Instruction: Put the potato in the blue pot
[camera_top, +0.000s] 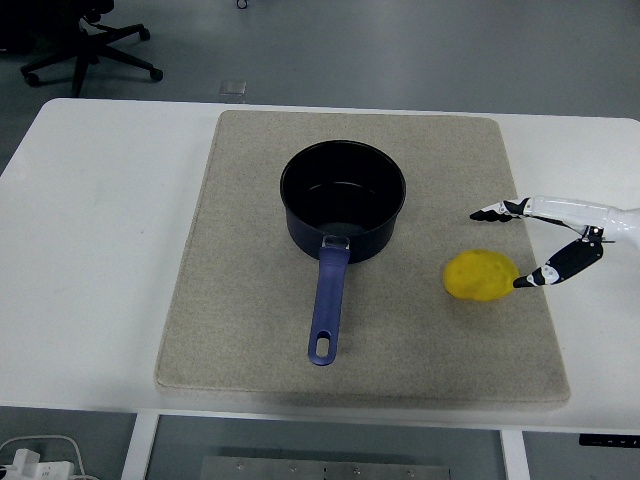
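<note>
Here the right hand reaches in beside the potato, fingers spread and holding nothing.
The smooth, rounded yellow potato lies on the coarse beige mat, right of the pot and well apart from it. The pot is round, dark and glossy, with a long blue handle pointing toward the near edge of the white counter. One slim black fingertip sits just beside the potato's right end.

Black-and-white right robot hand cut off at wrist by right edge. Black wheeled office chair cropped at top-left corner. White power strip clipped at bottom-left.
</note>
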